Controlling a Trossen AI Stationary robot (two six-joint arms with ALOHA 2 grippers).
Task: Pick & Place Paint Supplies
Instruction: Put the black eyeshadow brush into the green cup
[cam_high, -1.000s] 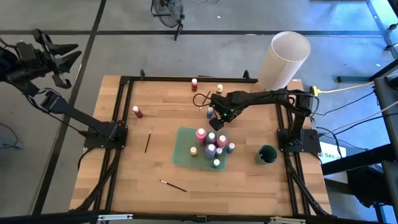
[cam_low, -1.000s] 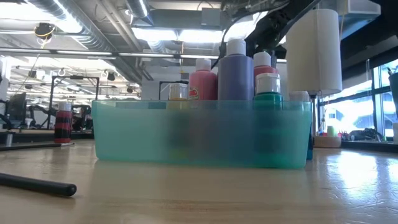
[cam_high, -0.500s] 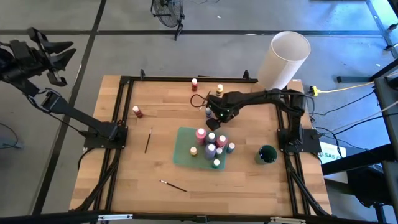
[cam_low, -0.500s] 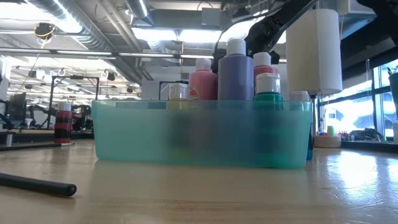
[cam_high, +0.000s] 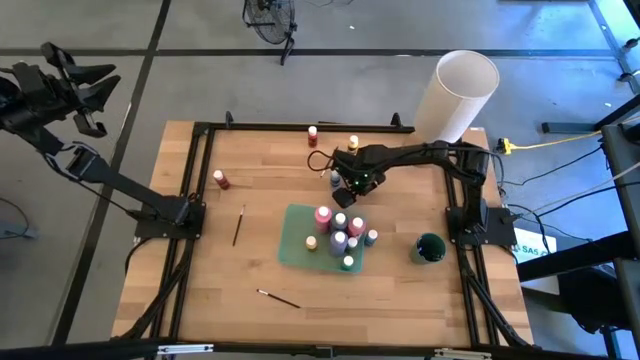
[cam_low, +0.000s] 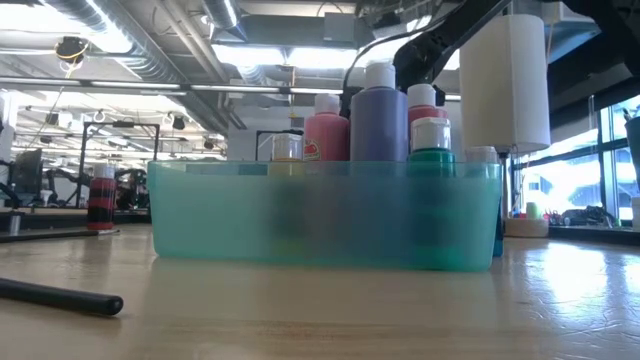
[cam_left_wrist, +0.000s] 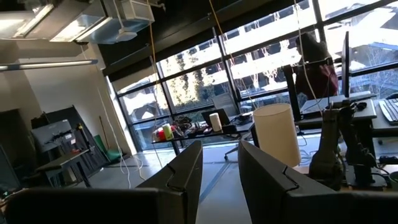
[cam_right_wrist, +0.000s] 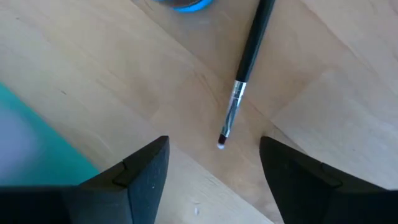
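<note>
Tray (cam_high: 296, 240): teal, mid table. About 7 bottles (cam_high: 339, 240) stand in it already: pink, purple, white-cap, green etc.
Low view: same tray (cam_low: 200, 215) up close w/ pink (cam_low: 325, 135), purple (cam_low: 379, 115) and green (cam_low: 431, 140) bottles poking over the rim.
Still out, bottles: red one (cam_high: 220, 179) at 10 o'clock from tray, near L edge; red one (cam_high: 312, 134) and yellow one (cam_high: 352, 143) at 12 o'clock, by the far rail; blue one (cam_high: 337, 180) just past the tray at 1 o'clock; small blue one just outside the tray's R edge.
Still out, brushes: brush 1 (cam_high: 238, 225) at 9 o'clock from tray; brush 2 (cam_high: 278, 298) at 7 o'clock, near front edge; brush 3 (cam_right_wrist: 242, 74) lies under the R gripper, next to the blue bottle.
R gripper (cam_high: 352, 186): over the wood just past the tray's far edge, at 1 o'clock. Fingers (cam_right_wrist: 143, 174) apart, nothing held, brush 3's tip sits between them in the wrist view.
L gripper (cam_high: 85, 85): parked high off the table at 10 o'clock. Fingers (cam_left_wrist: 180, 177) apart w/ a small gap, holds nothing.
Green cup (cam_high: 429, 247): at 3 o'clock from tray, not touched.
White tube (cam_high: 455, 95): far R corner, not part of the job.
Done so far: I'd say about 1/2.
Left to do: 5 bottles + 3 brushes.
Next, I guess: R gripper goes down on brush 3 or the blue bottle. Can't tell which.
</note>
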